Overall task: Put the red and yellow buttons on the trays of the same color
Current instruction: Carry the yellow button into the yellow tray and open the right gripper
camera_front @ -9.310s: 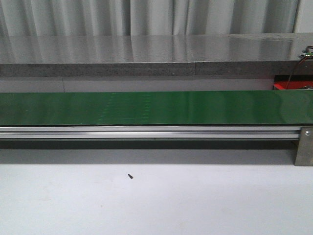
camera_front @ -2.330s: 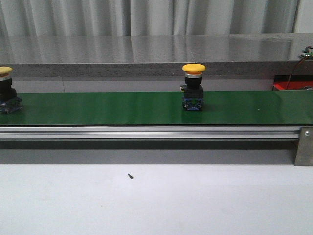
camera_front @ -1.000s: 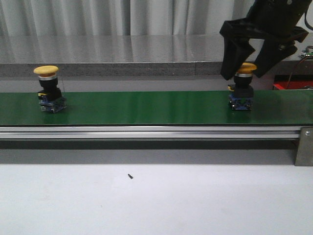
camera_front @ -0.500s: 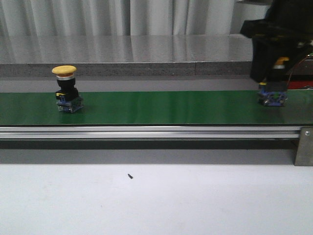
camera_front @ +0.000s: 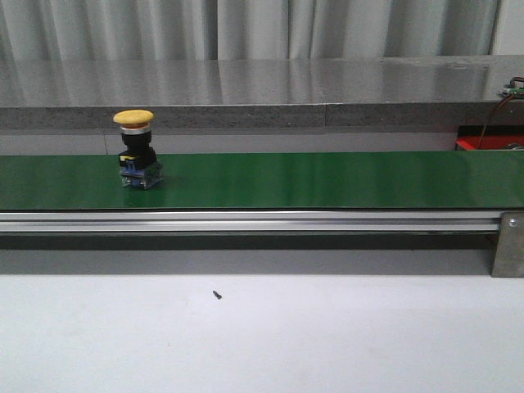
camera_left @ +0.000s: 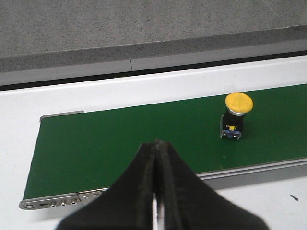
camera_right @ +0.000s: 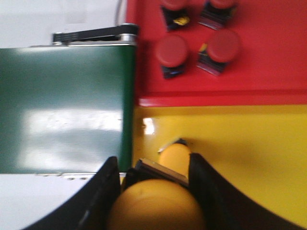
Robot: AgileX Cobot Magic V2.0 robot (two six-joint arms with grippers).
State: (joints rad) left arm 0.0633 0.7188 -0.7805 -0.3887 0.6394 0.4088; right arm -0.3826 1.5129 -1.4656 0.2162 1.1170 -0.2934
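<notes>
One yellow button (camera_front: 135, 151) stands upright on the green belt (camera_front: 327, 180), left of centre; no gripper shows in the front view. In the left wrist view the same yellow button (camera_left: 235, 117) stands on the belt, far from my left gripper (camera_left: 156, 143), which is shut and empty. My right gripper (camera_right: 153, 165) is shut on a second yellow button (camera_right: 153, 206), held over the yellow tray (camera_right: 240, 143) near the belt's end. Under it a yellow object (camera_right: 175, 154) lies on that tray. Several red buttons (camera_right: 171, 50) sit in the red tray (camera_right: 268, 67).
A grey stone ledge (camera_front: 246, 115) runs behind the belt and an aluminium rail (camera_front: 246, 219) along its front. A small black screw (camera_front: 217, 295) lies on the white table. A corner of the red tray (camera_front: 471, 144) shows at the far right.
My right gripper closed on the right-hand yellow button and carried it right, out of the front view. The other yellow button has ridden the belt to the right.
</notes>
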